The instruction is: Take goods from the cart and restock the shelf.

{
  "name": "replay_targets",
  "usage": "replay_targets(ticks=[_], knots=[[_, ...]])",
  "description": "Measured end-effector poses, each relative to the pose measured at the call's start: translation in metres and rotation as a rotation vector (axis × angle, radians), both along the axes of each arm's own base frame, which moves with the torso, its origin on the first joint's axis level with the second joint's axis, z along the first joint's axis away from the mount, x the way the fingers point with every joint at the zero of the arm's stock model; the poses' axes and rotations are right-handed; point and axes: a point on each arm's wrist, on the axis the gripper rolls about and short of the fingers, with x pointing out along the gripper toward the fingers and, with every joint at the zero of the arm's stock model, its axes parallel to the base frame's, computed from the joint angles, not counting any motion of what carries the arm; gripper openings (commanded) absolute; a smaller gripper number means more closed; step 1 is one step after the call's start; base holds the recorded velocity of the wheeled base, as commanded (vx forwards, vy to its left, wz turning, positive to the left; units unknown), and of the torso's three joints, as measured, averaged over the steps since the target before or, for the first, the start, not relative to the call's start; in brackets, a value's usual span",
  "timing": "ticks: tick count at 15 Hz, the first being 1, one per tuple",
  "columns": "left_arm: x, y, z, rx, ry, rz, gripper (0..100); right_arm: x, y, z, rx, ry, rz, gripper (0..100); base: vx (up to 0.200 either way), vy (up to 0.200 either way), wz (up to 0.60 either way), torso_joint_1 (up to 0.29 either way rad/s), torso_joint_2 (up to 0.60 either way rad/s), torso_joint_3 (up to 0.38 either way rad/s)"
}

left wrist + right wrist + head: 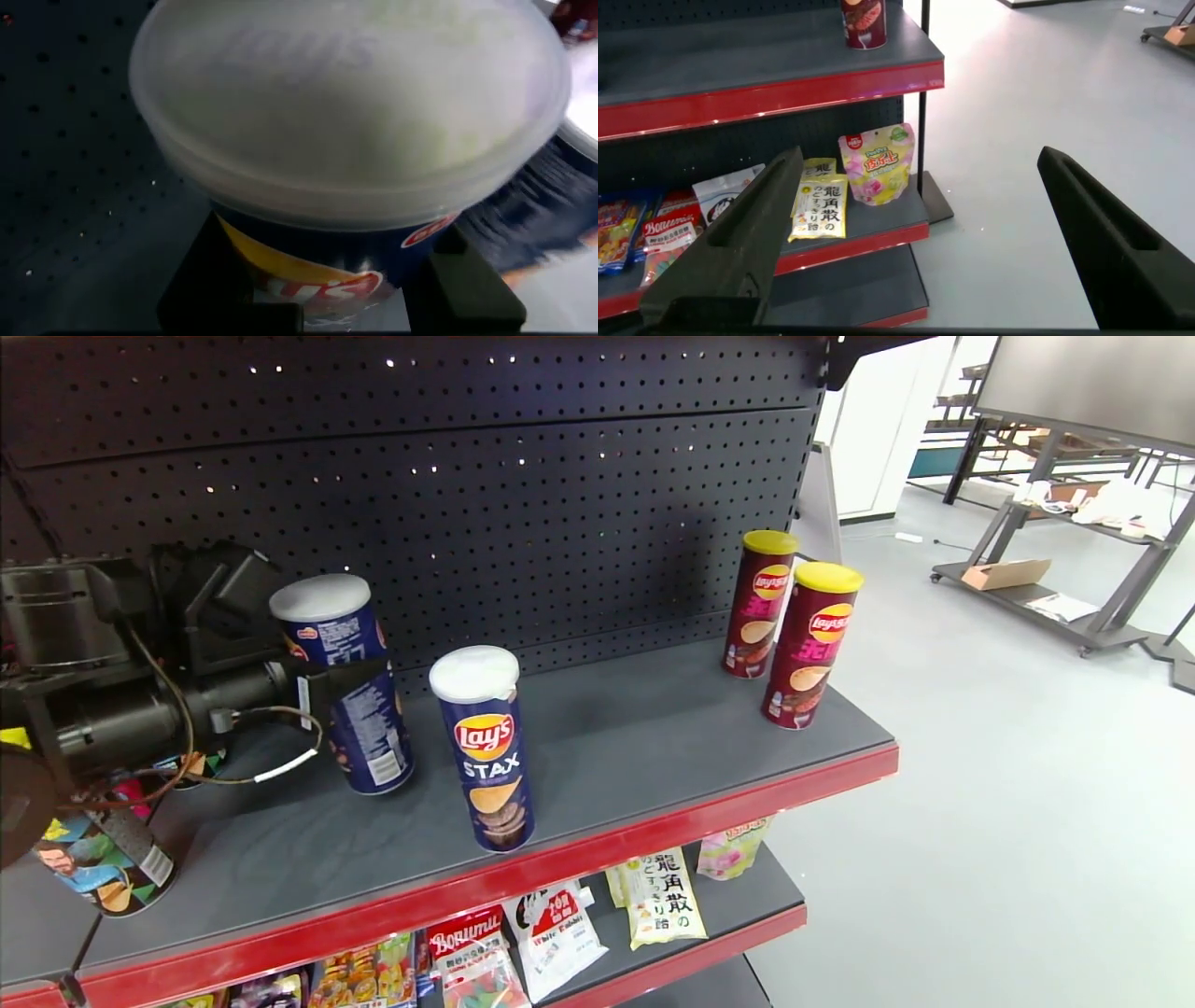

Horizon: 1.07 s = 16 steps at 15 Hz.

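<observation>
My left gripper (347, 679) is shut on a blue chip can (359, 709) with a white lid, held slightly tilted at the left of the top shelf (635, 747), its base at or just above the shelf surface. In the left wrist view the can's lid (350, 103) looms close and the dark fingers (220, 280) clamp its body. A second blue can (487, 751) stands upright just right of it, near the red front edge. My right gripper (915, 247) is open with nothing in it, low in front of the lower shelf (868, 238).
Two maroon cans with yellow lids (761, 602) (810, 644) stand at the shelf's right end. A colourful can (103, 863) sits at the front left. Snack bags (653, 891) lie on the lower shelf. The perforated back panel (560, 523) closes the rear.
</observation>
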Motion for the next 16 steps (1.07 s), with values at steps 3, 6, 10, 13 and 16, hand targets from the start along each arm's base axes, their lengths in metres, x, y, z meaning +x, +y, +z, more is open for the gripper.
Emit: replay_targets(ticks=[3, 6, 10, 13, 16], knots=[[0.029, -0.009, -0.004, -0.004, -0.014, -0.015, 0, 0.000, 0.000, 0.000, 0.000, 0.000, 0.000, 100, 0.000, 0.000, 0.00, 0.000, 0.00, 0.000], [0.055, -0.021, -0.011, -0.015, -0.049, -0.039, 0, 0.000, 0.000, 0.000, 0.000, 0.000, 0.000, 100, 0.000, 0.000, 0.00, 0.000, 0.00, 0.000], [0.090, -0.041, -0.021, -0.061, -0.068, -0.010, 0, 0.000, 0.000, 0.000, 0.000, 0.000, 0.000, 100, 0.000, 0.000, 0.00, 0.000, 0.00, 0.000], [0.108, -0.053, -0.032, -0.065, -0.059, -0.013, 0, 0.000, 0.000, 0.000, 0.000, 0.000, 0.000, 100, 0.000, 0.000, 0.00, 0.000, 0.00, 0.000], [0.122, -0.058, -0.039, -0.057, -0.064, 0.025, 0, 0.000, 0.000, 0.000, 0.000, 0.000, 0.000, 100, 0.000, 0.000, 0.00, 0.000, 0.00, 0.000]])
